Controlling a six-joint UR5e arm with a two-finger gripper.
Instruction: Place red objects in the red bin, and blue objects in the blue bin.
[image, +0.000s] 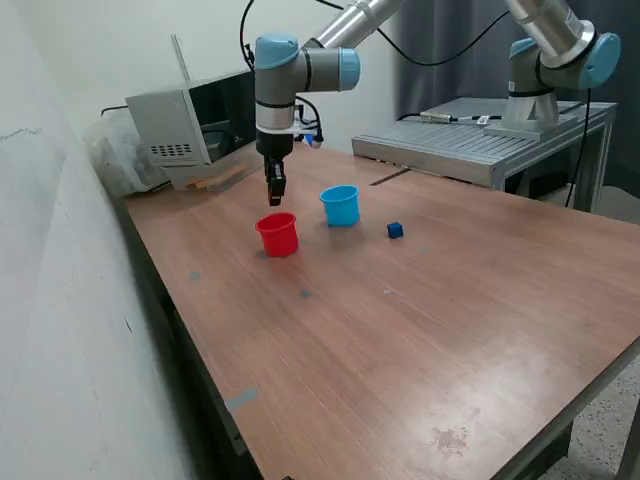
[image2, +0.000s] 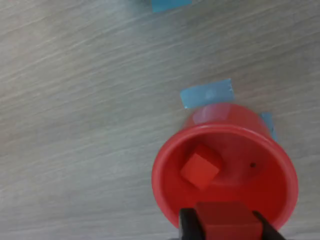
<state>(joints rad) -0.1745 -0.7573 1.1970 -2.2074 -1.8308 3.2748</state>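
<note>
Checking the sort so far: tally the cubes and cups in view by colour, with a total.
Small solid red cubes: 2, one lying inside the red plastic cup at, one held between the gripper fingers above it at
Small dark blue cubes: 1, on the wooden table
Red plastic cups: 1
Light blue plastic cups: 1
Total: 5

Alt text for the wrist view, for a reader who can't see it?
The tool grips a red cube directly above a red cup that already holds another red cube. Wood-grain table with blue tape lies beneath.
</note>
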